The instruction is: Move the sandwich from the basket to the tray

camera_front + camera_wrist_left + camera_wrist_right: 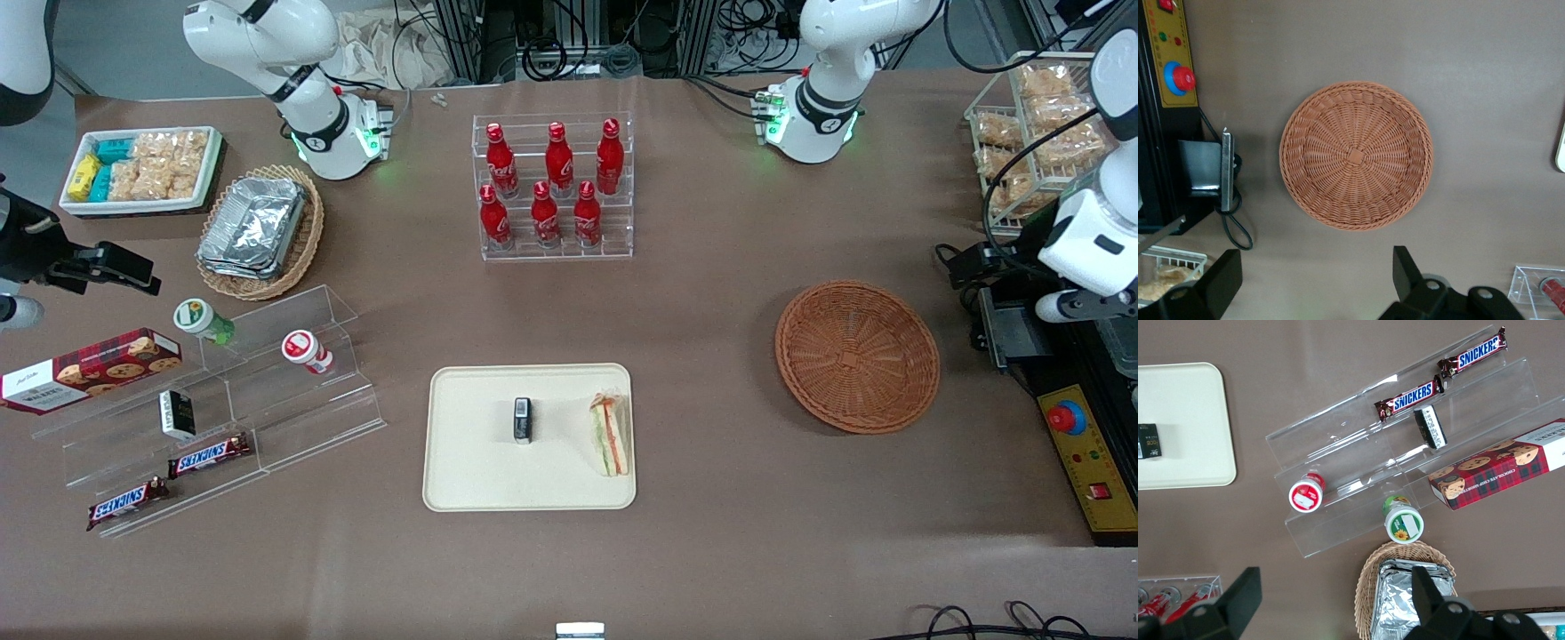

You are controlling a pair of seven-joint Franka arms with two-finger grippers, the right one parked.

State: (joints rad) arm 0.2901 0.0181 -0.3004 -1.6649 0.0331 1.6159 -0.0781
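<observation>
Sandwich (pixel 610 435) lies on the tray (pixel 471 462) by the edge nearest the basket (pixel 857 356), which is empty, so the job isn't done yet. Pincer (pixel 1318 283) hangs released w/ nothing in it, high above the basket. Main risk: the wrapped wedge sits close to the rim, so any nudge could tip it onto the table (pixel 711 551).

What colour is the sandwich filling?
Red and green stripes on the sandwich; front view. Gripper hangs open above the basket.
</observation>
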